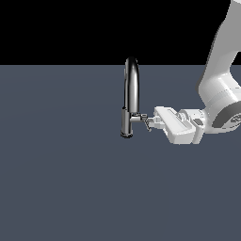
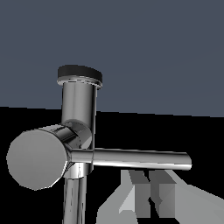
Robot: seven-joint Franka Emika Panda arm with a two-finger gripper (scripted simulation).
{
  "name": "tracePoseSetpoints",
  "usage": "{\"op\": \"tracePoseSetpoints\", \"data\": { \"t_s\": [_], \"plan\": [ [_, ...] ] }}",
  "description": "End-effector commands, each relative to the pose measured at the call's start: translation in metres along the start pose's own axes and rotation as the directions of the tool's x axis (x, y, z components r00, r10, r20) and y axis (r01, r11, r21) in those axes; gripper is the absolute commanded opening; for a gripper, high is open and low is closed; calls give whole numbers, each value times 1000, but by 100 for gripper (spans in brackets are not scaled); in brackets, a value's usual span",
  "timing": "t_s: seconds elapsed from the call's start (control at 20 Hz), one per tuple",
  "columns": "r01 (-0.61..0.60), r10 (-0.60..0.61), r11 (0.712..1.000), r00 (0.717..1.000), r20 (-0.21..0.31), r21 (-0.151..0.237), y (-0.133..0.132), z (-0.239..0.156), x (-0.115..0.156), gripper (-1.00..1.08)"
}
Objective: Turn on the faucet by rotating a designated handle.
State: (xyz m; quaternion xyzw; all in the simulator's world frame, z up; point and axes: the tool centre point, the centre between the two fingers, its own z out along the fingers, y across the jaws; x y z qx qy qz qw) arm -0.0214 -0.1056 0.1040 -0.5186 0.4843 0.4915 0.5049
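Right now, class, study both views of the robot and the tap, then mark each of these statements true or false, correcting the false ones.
1. The faucet stands upright. True.
2. The gripper approaches from the exterior view's left. False: it comes from the exterior view's right.
3. The handle is a thin chrome lever on the side stub. True.
4. The gripper grasps the top of the arched spout. False: it sits low, at the handle's level.
5. The floor is bright red. False: it is dark grey-blue.
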Motion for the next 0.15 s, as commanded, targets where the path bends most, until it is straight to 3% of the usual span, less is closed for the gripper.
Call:
{"op": "tracePoseSetpoints", "data": {
  "t_s": [0.0, 0.1],
  "plan": [
    [-33, 34, 999, 999, 6, -5, 12, 7, 32, -100],
    [-35, 35, 999, 999, 7, -6, 14, 7, 38, -100]
  ]
}}
